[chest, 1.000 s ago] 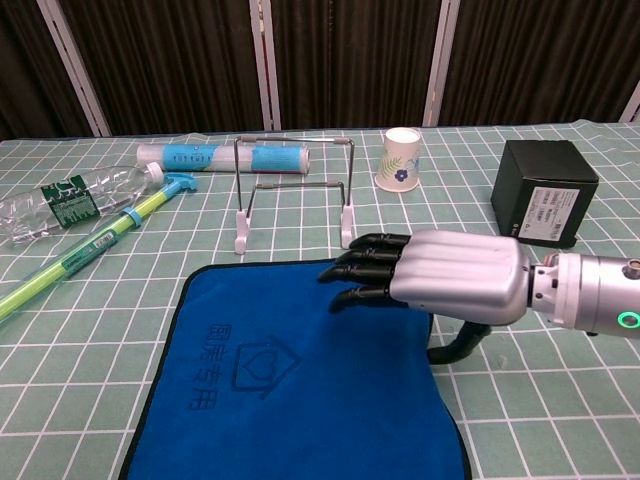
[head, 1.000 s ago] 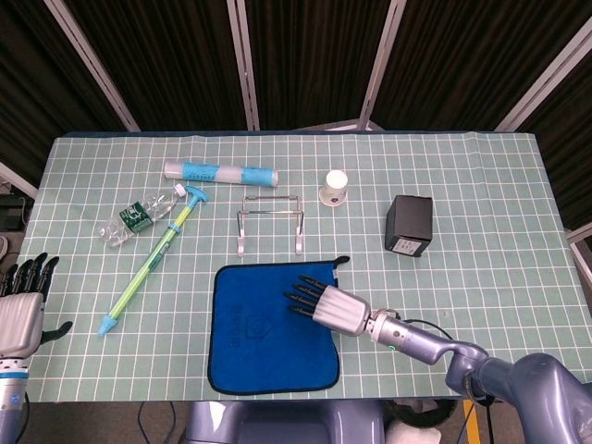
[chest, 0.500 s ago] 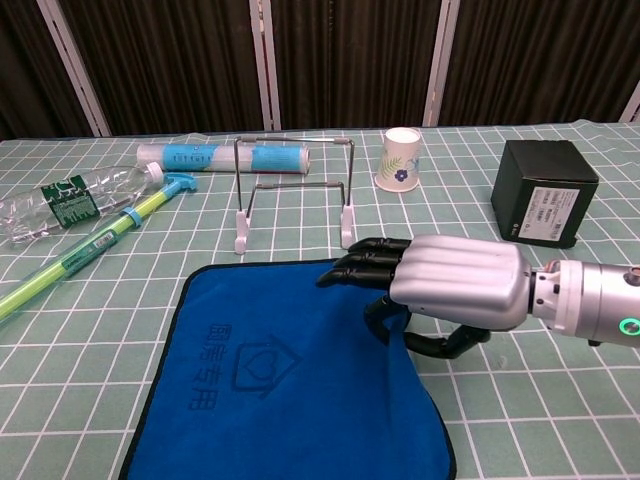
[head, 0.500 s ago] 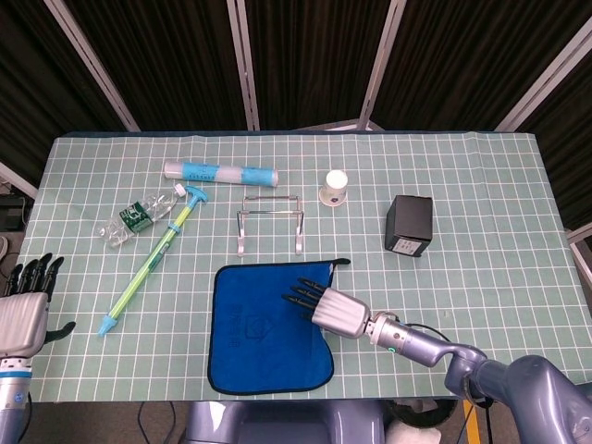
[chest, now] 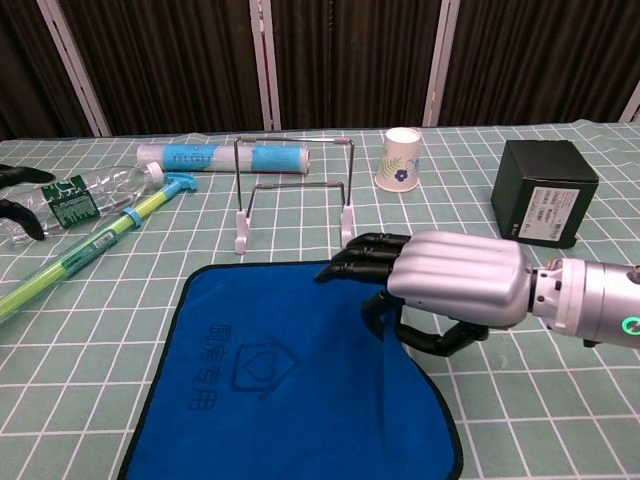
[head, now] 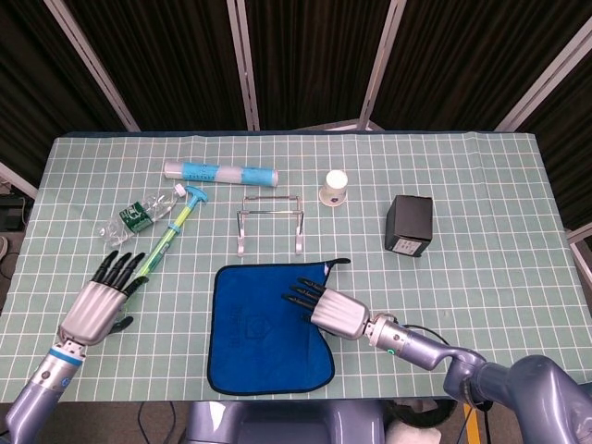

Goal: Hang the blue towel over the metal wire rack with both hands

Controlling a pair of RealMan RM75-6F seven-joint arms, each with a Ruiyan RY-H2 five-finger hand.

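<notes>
Under right hand [chest: 455,290], blue towel [head: 259,328] flat, corner pinched, rack [head: 269,222] crosswise

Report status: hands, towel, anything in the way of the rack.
Right robot hand pinching blue towel's right edge, towel otherwise flat on table. Left robot hand open, left of towel, beside green stick. Wire rack upright just beyond towel, path unobstructed.

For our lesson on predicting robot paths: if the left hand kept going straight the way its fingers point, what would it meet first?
The left hand points up and to the right, where the clear plastic bottle lies just past its fingertips, so probably that first. The hand's height above the table is unclear.
</notes>
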